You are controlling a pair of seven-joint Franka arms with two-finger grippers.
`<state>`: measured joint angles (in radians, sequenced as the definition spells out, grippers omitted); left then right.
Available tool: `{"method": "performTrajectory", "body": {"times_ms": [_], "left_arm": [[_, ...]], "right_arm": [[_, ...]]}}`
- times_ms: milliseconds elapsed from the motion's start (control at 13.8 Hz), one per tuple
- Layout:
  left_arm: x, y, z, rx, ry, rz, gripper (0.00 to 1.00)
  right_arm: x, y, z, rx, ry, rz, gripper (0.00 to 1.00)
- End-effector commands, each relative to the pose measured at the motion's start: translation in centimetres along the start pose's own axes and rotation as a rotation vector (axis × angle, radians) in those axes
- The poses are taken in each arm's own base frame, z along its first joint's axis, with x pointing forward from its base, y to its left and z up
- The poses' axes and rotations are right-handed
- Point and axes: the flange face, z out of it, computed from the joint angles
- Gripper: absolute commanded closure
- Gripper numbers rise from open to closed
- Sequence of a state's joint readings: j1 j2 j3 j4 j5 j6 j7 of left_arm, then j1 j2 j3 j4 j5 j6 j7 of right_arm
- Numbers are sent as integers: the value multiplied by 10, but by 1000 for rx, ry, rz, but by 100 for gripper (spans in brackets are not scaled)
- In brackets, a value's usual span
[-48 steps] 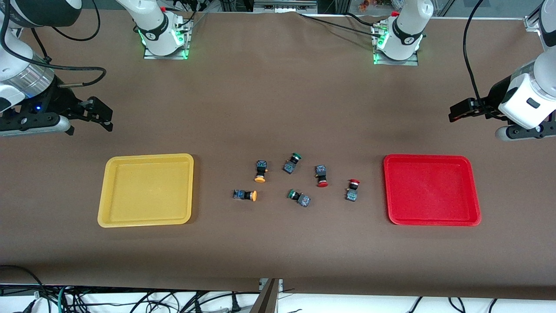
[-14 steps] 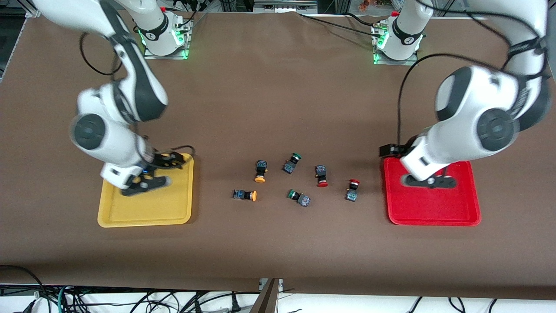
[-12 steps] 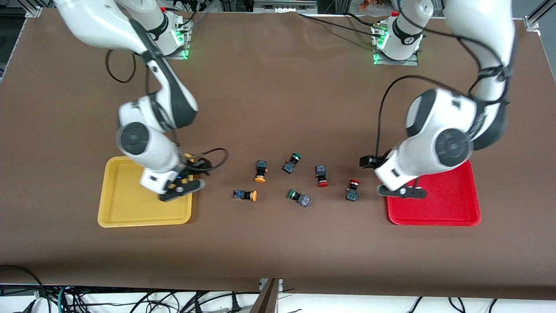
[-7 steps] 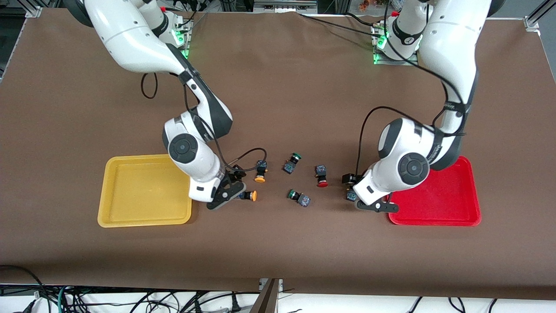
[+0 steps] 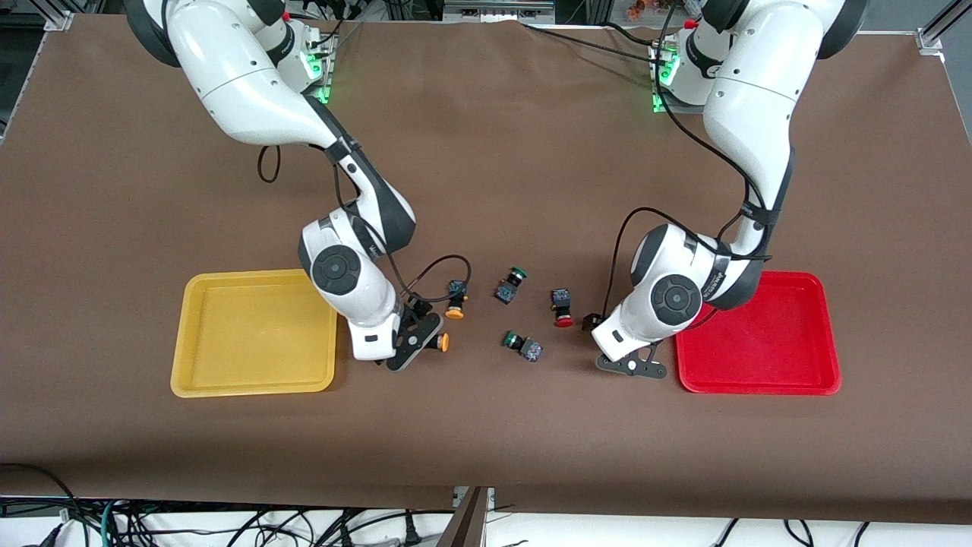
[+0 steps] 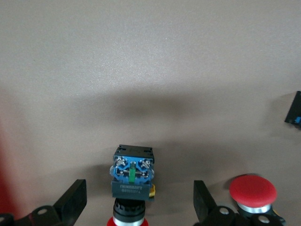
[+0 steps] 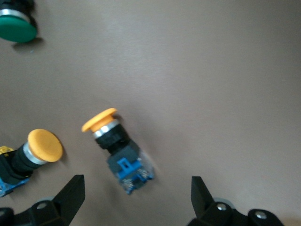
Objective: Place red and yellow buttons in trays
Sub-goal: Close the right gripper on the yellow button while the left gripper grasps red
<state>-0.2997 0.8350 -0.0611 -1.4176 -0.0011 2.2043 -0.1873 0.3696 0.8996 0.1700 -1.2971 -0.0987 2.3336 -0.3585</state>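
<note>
1. Both arms have swung in from the table ends since the earliest front view, and each now hangs low over the button cluster. None of the buttons has shifted.
2. For clock directions, twelve o'clock points at the robots' bases in the front view. The yellow tray (image 5: 186, 334) lies at nine o'clock of the cluster and the red tray (image 5: 831, 334) at three. Both trays hold nothing.
3. My right gripper (image 5: 422, 334) is spread wide and holds nothing. It straddles a yellow-capped button (image 7: 120, 150) lying on its side on the table (image 5: 486, 425). A second yellow-capped button (image 5: 455, 300) sits near it at about one o'clock.
4. My left gripper (image 5: 611, 346) is likewise wide apart and empty. In its wrist view a red-capped button (image 6: 133, 176) lies between the fingers. A second red-capped button (image 5: 562, 308) sits at about ten o'clock of the gripper.
5. I judge each arm works the colour nearest its own tray, which keeps the carry short and the arms apart.
6. Two green-capped buttons (image 5: 509, 286) (image 5: 522, 346) lie mid-cluster. I take them as not wanted.
7. The red-capped button's body carries a line of lettering, too small for me to read. I see no other legible writing.
</note>
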Motion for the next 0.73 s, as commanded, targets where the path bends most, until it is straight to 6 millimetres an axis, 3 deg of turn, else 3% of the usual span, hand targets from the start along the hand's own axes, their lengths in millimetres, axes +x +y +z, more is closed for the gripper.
{"method": "performTrajectory", "body": {"times_ms": [0, 73, 218, 291, 436, 509, 655], "left_arm": [[0, 0, 15, 17, 11, 26, 19], [-1, -1, 21, 17, 4, 23, 35], [0, -5, 19, 17, 7, 20, 80], [1, -7, 15, 17, 10, 17, 95], [6, -21, -5, 23, 19, -3, 100], [8, -41, -16, 22, 3, -7, 100], [11, -89, -40, 8, -8, 26, 100]], "right_arm": [[7, -14, 8, -12, -1, -35, 0], [6, -12, 10, -11, -2, -35, 0], [3, -9, 18, -9, -6, -31, 0], [4, -10, 21, -14, 8, -35, 0], [3, -12, 34, -22, 32, -36, 0], [2, -12, 41, -23, 43, -34, 0], [3, -12, 38, -27, 48, -38, 5]]}}
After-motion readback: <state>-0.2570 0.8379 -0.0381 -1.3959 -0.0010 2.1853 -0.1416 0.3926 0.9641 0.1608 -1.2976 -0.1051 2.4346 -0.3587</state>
